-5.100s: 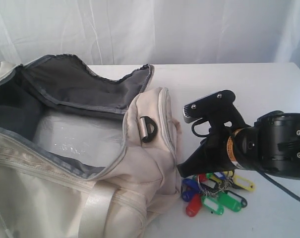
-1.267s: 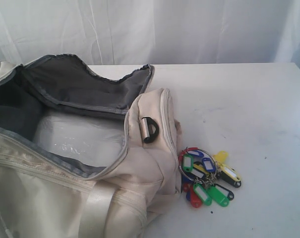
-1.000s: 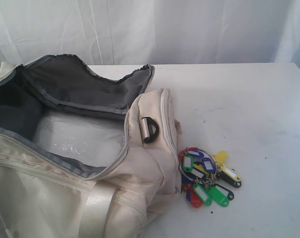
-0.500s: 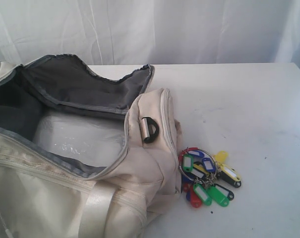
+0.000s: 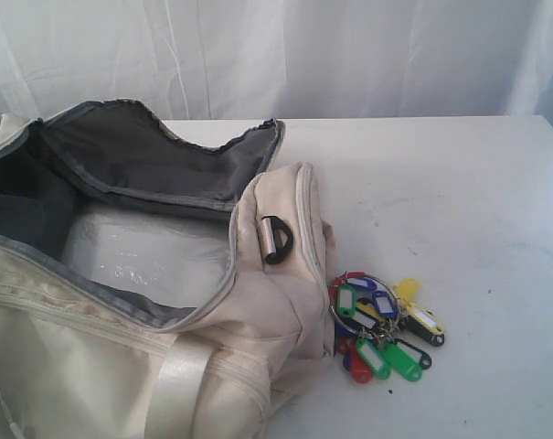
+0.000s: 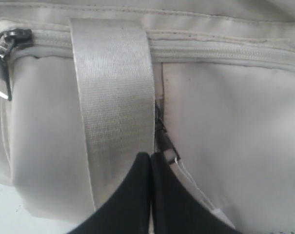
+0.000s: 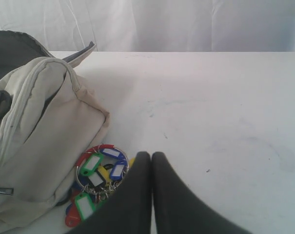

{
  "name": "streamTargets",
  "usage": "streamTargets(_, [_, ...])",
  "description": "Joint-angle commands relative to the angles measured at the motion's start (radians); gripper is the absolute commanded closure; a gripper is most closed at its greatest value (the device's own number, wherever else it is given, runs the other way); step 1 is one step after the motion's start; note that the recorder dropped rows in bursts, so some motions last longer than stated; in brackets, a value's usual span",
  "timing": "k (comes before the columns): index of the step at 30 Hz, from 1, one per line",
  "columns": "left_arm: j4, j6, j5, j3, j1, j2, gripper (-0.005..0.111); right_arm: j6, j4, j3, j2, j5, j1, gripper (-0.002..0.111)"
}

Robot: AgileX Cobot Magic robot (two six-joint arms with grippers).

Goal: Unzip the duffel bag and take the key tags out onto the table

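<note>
Withdrawn right jaws and the left jaws are seen pressed together, with coloured plastic key tags (image 5: 383,331) laid on the white table (image 5: 459,201) beside the cream fabric duffel bag (image 5: 258,315).

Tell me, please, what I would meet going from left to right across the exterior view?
bag, open at the top → D-ring on its end → key tags → bare table
</note>
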Motion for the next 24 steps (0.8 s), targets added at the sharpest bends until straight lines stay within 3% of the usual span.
streamTargets(1, [-0.013, -0.019, 0.036, 0.006, -0.001, -0.006, 0.107, 0.005, -0.004, 0.005, -0.006, -0.005, 0.0, 0.108])
streamTargets(6, [-0.013, -0.086, 0.049, 0.006, 0.062, -0.053, 0.107, 0.005, -0.004, 0.005, -0.006, -0.005, 0.0, 0.108])
streamTargets(11, [-0.013, -0.186, 0.109, 0.006, 0.248, -0.219, 0.107, 0.005, -0.004, 0.005, -0.006, -0.005, 0.0, 0.108])
streamTargets(14, [-0.013, -0.186, 0.139, 0.006, 0.326, -0.285, 0.107, 0.005, -0.004, 0.005, -0.006, -0.005, 0.0, 0.108])
streamTargets(20, [0.007, -0.156, 0.143, 0.006, 0.394, -0.285, 0.107, 0.005, -0.004, 0.005, -0.008, -0.005, 0.0, 0.108])
streamTargets(24, [0.009, -0.148, 0.143, 0.006, 0.398, -0.285, 0.107, 0.005, -0.004, 0.005, -0.008, -0.005, 0.0, 0.108])
